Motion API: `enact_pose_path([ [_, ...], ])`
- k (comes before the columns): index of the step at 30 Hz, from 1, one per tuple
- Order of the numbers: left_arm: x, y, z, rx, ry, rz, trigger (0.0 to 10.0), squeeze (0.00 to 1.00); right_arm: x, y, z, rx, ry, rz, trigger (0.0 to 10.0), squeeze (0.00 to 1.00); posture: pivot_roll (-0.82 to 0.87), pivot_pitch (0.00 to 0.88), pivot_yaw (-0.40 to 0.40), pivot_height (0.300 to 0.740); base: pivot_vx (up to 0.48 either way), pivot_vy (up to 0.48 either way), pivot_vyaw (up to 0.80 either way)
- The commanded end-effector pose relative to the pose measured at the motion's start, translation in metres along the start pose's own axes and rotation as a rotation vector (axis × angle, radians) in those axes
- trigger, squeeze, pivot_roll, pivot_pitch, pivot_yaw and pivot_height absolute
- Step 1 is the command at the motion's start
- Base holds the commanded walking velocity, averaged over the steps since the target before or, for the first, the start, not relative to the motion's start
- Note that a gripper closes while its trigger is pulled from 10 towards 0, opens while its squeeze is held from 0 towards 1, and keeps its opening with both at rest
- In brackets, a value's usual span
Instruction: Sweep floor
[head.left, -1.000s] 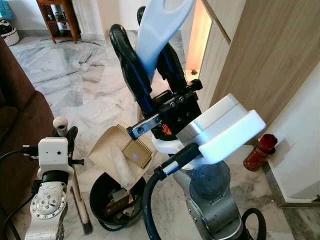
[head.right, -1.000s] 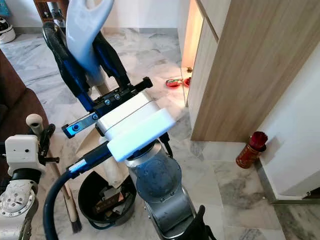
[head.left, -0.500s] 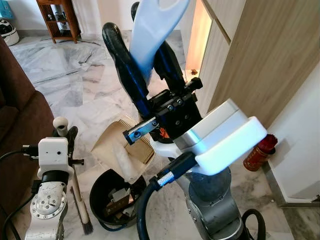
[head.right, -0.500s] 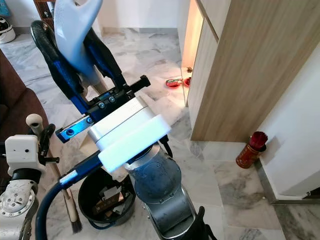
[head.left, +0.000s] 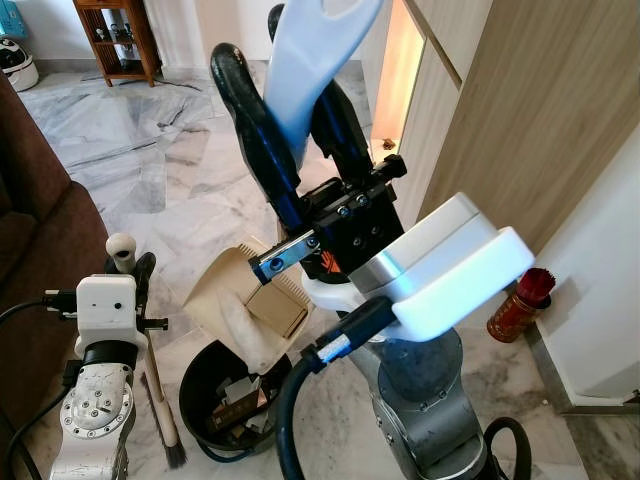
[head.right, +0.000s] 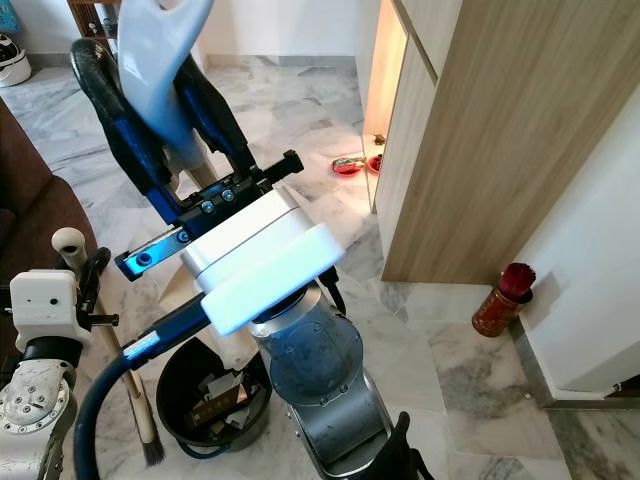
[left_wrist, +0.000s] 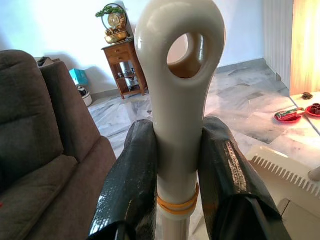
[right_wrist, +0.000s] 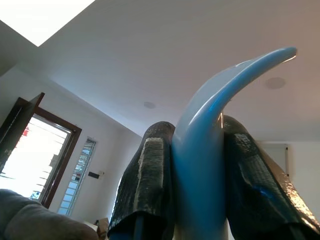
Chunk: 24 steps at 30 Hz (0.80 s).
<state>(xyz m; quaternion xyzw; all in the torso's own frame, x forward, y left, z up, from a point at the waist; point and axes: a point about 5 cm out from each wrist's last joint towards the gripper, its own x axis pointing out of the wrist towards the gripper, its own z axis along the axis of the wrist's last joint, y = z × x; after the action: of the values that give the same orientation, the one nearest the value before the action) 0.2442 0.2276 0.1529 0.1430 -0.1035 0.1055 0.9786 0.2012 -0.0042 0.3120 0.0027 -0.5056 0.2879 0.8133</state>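
Since half a second ago the right gripper (head.left: 300, 110) has swung back a little toward the wooden cabinet (head.left: 520, 120), carrying the pale blue dustpan handle (head.left: 315, 60) with it; bin and brush sit as they did.

Its two black fingers are clamped on that handle, which points up and away, while the cream dustpan (head.left: 235, 295) hangs tilted over the rim of the black bin (head.left: 200, 385), paper scraps sliding at its lip. The left gripper (left_wrist: 175, 165) is closed around the upper end of the brush handle (left_wrist: 177, 100), just below its hanging eye. The brush stands near-upright beside the bin, bristles (head.left: 174, 455) on the marble floor (head.left: 140, 150), close to the brown sofa (head.left: 40, 240).

Both tools look like light, stiff moulded plastic, smooth and probably slippery under the pads. The dustpan is likely nose-heavy once loaded, so a hold lower on its handle would steady the tilt. The brush, gripped at its very tip, will likely pivot; nearer mid-handle gives firmer strokes.
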Motion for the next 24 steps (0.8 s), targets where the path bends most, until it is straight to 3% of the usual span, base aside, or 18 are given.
enact_pose_path([
  [1,0.0033,0.0018,0.0099,0.025,-0.063,0.008,10.0,0.00,0.0077,-0.0009,0.0231,-0.025,-0.136,0.001,10.0,0.00,0.05,0.096,-0.001,0.740,0.000,0.000,0.00],
  [6,0.0033,0.0014,0.0096,0.023,-0.062,0.007,10.0,0.00,0.0077,-0.0021,0.0200,0.005,-0.109,-0.020,10.0,0.00,0.05,0.096,-0.001,0.740,0.000,0.000,0.00],
  [17,0.0032,0.0014,0.0094,0.022,-0.062,0.009,10.0,0.00,0.0075,-0.0025,0.0230,-0.083,-0.142,-0.008,10.0,0.00,0.05,0.094,-0.003,0.740,0.000,0.000,0.00],
  [24,0.0033,0.0012,0.0091,0.021,-0.062,0.008,10.0,0.00,0.0076,-0.0012,0.0188,-0.031,-0.108,-0.006,10.0,0.00,0.05,0.097,-0.004,0.740,0.000,0.000,0.00],
])
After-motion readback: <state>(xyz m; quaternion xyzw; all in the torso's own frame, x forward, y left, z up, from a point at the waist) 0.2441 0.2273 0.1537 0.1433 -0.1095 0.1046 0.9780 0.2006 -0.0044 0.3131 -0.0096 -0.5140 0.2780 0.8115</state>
